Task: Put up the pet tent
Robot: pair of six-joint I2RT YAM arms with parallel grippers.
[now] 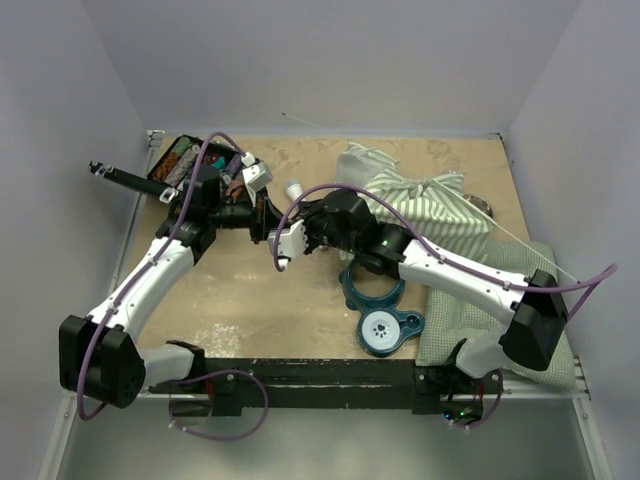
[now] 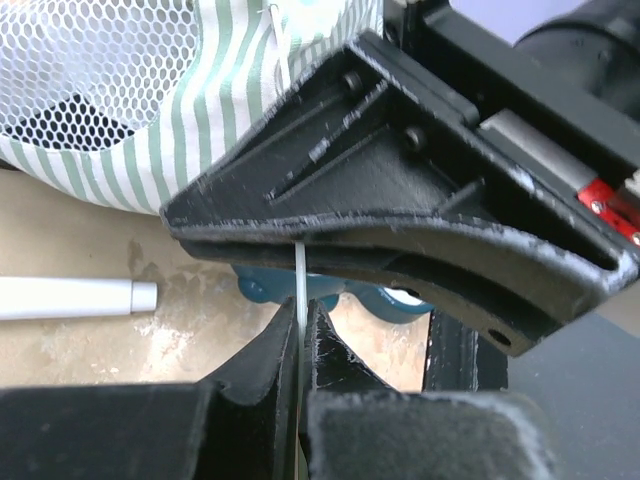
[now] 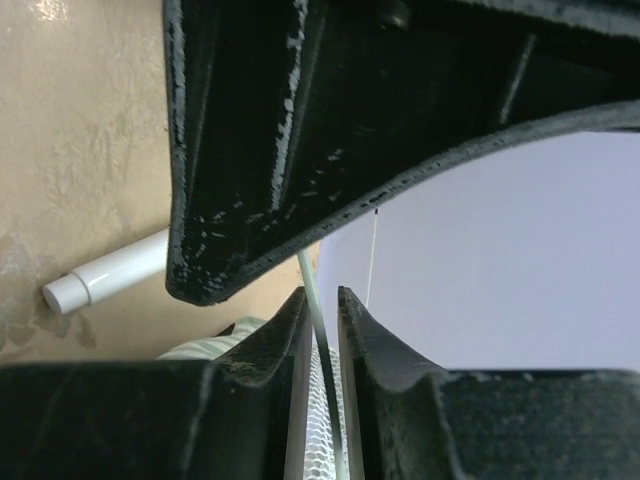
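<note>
Pet tent lay bunched at the table's far right. Your left gripper clenched its thin white pole; your right gripper bracketed that pole, grip unclear.

Enclosed work bay: one tabletop boxed in by plain walls on three sides.

The tabletop is tan and mottled, with pale scuffed patches across its middle and towards the far edge; the same blotchy finish shows close up in both wrist views. A thin metal rim runs along its left side and far edge. The back wall, left wall and right wall are a uniform pale lavender-grey, unmarked, meeting the table at its edges. Below the near edge lies a flat grey surface. Lighting is even and diffuse, from above, and shadows on the tabletop are soft.
</note>
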